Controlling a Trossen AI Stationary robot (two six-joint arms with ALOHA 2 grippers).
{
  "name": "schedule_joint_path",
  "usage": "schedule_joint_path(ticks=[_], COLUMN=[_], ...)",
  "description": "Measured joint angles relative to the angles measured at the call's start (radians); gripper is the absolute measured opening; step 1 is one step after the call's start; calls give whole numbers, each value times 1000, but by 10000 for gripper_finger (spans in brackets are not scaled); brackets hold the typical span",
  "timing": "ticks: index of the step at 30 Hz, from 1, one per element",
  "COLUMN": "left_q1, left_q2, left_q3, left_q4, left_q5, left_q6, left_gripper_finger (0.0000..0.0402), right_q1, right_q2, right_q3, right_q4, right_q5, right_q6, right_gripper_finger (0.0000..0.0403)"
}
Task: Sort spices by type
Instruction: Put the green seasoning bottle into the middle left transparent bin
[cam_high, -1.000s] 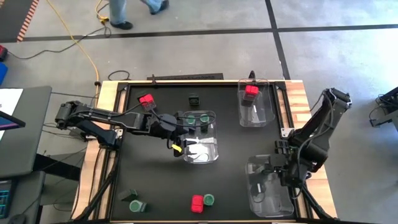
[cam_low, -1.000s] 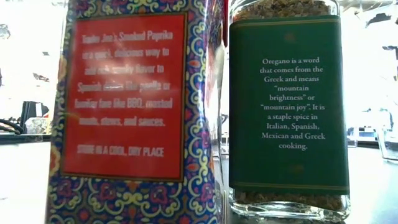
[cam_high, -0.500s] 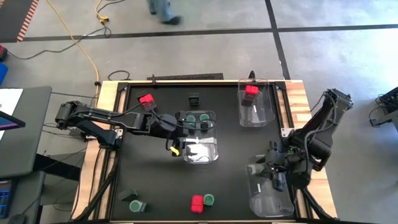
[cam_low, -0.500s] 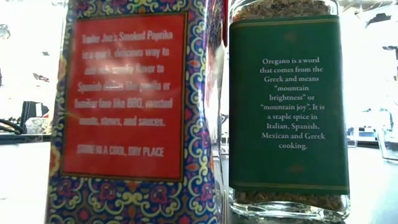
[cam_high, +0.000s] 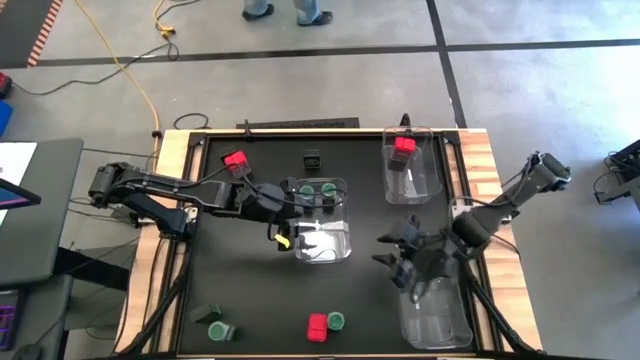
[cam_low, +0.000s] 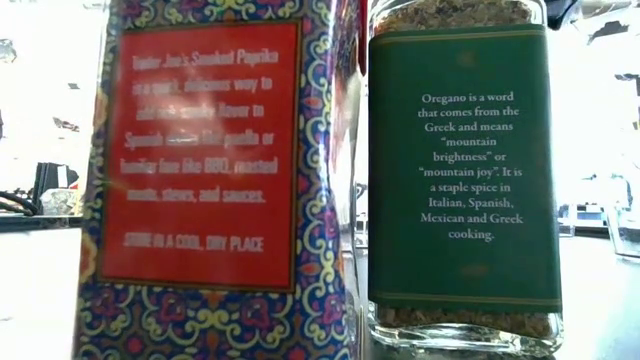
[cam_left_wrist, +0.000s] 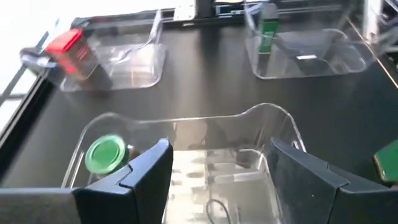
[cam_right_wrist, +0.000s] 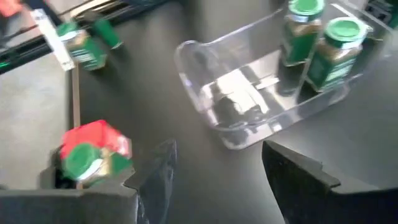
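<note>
Two grippers, both empty with fingers spread: right gripper (cam_high: 400, 256) hovers over bare mat between the middle bin (cam_high: 322, 222) and the near-right bin (cam_high: 435, 318), left gripper (cam_high: 283, 212) sits at the middle bin's left wall. Spices: two green-lid jars (cam_high: 318, 188) inside the middle bin's far end, one red box (cam_high: 404, 145) in the far-right bin (cam_high: 412, 164), another red box (cam_high: 235, 161) and a dark jar (cam_high: 313, 158) loose on the mat at the far side; at the near edge a red box (cam_high: 317, 327) touches a green-lid jar (cam_high: 336, 321), with two more green jars (cam_high: 215, 323) lying near the left corner
</note>
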Motion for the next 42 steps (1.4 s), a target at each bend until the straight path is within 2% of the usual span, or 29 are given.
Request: schedule_joint_path(ticks=[4,9,12,15,19,21,25,29,30,33,36,42], left_q1=[-11,-107,-175,-223,-271,-290,-309,-310,-311,-319,-330,-359], left_q2=[2,36,84,180,360,454,644,807,839,838,856,865], left_q3=[43,185,301,428,622,733,981,1235,1263,1179,1166,1166], left_q4=[-129,-356,-410,-464,-579,-628,-792,-983,-1000,-877,-856,-884], left_q5=[-43,-267,-387,-467,-538,-538,-525,-382,-346,-244,-163,-146], left_q6=[-90,-259,-390,-567,-843,-982,-1164,-1377,-1413,-1506,-1577,-1678], left_gripper_finger=[249,249,249,249,249,249,249,249,249,249,249,249], right_q1=[-49,-54,-30,17,115,175,292,377,390,412,419,422], right_q2=[25,6,-26,-59,-123,-158,-221,-267,-275,-290,-293,-293], right_q3=[0,0,0,0,0,0,0,0,0,0,0,0], right_q4=[-7,-116,-204,-293,-438,-499,-571,-593,-600,-627,-634,-642], right_q5=[-18,-63,-63,-63,-64,-63,-51,-6,-4,-1,3,28], right_q6=[29,83,70,24,40,80,151,181,180,189,191,159], right_gripper_finger=[265,265,265,265,265,265,265,265,265,265,265,265])
